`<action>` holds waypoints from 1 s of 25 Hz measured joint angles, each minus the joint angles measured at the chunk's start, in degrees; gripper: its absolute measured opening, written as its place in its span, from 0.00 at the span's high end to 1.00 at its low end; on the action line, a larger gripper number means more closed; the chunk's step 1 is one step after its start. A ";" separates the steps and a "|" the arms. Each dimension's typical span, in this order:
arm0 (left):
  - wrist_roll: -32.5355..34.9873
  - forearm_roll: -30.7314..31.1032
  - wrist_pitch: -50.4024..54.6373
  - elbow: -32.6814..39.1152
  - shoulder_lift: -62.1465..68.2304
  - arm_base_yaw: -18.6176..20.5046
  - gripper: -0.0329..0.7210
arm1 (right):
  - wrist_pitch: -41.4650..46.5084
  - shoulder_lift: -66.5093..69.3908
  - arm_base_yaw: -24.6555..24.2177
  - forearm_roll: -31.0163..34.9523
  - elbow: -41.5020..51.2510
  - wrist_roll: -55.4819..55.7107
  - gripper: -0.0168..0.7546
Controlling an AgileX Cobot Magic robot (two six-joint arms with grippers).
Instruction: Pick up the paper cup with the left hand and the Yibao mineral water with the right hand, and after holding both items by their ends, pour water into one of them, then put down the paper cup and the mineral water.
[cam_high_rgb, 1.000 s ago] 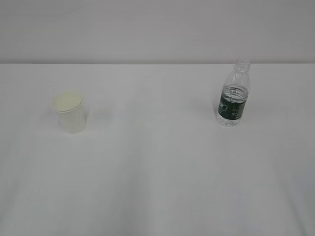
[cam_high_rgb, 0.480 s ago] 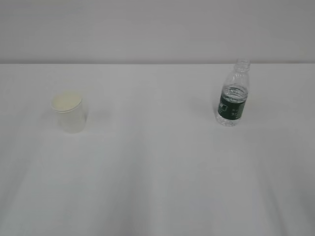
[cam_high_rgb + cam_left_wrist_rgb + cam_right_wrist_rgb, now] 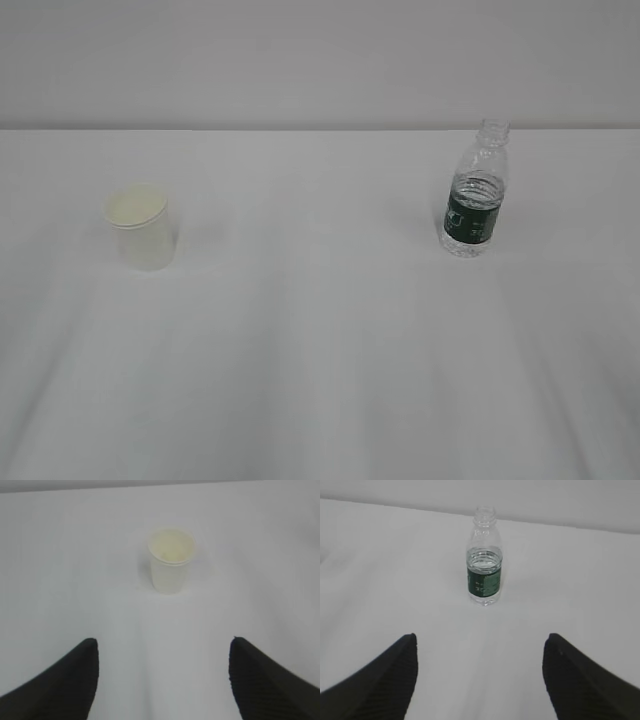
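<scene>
The white paper cup (image 3: 142, 226) stands upright on the left of the white table; it also shows in the left wrist view (image 3: 170, 560), ahead of my left gripper (image 3: 163, 647), which is open and empty with its jaws wide apart. The Yibao mineral water (image 3: 475, 190), a clear uncapped bottle with a dark green label, stands upright on the right; it also shows in the right wrist view (image 3: 484, 556), ahead of my right gripper (image 3: 479, 642), also open and empty. Neither gripper shows in the exterior view.
The white table (image 3: 320, 350) ends at a back edge against a pale wall (image 3: 320, 60).
</scene>
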 joint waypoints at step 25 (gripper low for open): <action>0.13 0.38 -20.39 0.00 21.52 0.00 0.18 | -25.45 12.82 1.56 1.58 0.27 -7.38 0.22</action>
